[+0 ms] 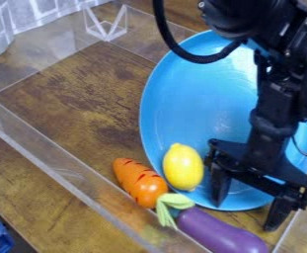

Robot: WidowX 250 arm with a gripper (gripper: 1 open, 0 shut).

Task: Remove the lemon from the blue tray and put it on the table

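The blue tray (208,99) stands tipped up, its far rim raised high and its near rim down on the table (77,99). The yellow lemon (183,166) lies at the tray's low rim, close beside the carrot; whether it rests on the tray or on the wood I cannot tell. My gripper (258,198) points down at the tray's near right edge and is open, its two black fingers (223,185) spread wide with nothing held between them.
An orange carrot (142,183) and a purple eggplant (222,232) lie close in front of the tray by the clear acrylic wall (50,163). A clear acrylic stand (107,20) is at the back. Bare wood stretches to the left.
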